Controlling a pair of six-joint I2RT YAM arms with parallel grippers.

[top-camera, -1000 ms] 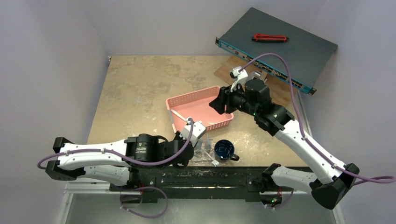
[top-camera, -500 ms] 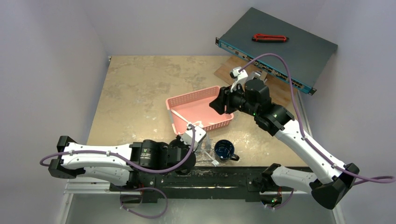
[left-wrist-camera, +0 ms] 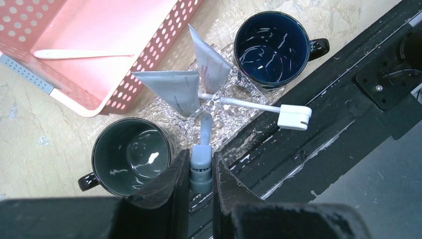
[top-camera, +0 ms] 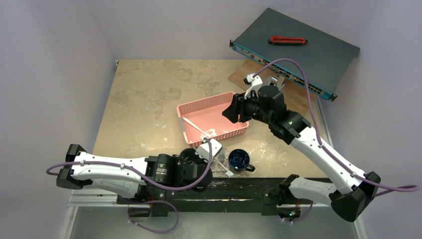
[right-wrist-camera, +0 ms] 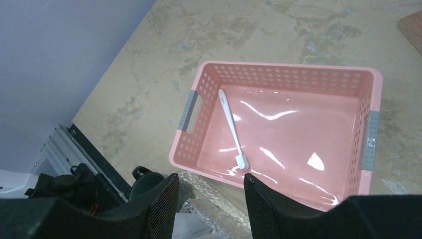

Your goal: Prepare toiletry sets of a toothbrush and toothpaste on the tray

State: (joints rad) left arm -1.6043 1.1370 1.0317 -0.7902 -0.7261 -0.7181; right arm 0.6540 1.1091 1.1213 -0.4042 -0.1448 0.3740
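Left side: my left gripper (left-wrist-camera: 200, 172) is clamped tight on the thick ribbed end of the light blue toothbrush (left-wrist-camera: 205, 130). Its lower end is buried between my fingers; which end I hold, cannot tell. Slim end points onto the tray (left-wrist-camera: 226, 119); contact unclear. Grey mug (left-wrist-camera: 132, 157) just left of it.

Tray is clear plastic, edges hard to trace. On it: two toothpaste tubes (left-wrist-camera: 171, 89) (left-wrist-camera: 209, 57) and a white toothbrush (left-wrist-camera: 249, 104), head overhanging the black rail. Dark blue mug (left-wrist-camera: 271, 42) at its right.

Right side: my right gripper (right-wrist-camera: 209, 199) hangs over the pink basket (right-wrist-camera: 288, 67), fingers parted about halfway, nothing between them, both tips in view. Another white brush (right-wrist-camera: 231, 129) lies inside the basket.
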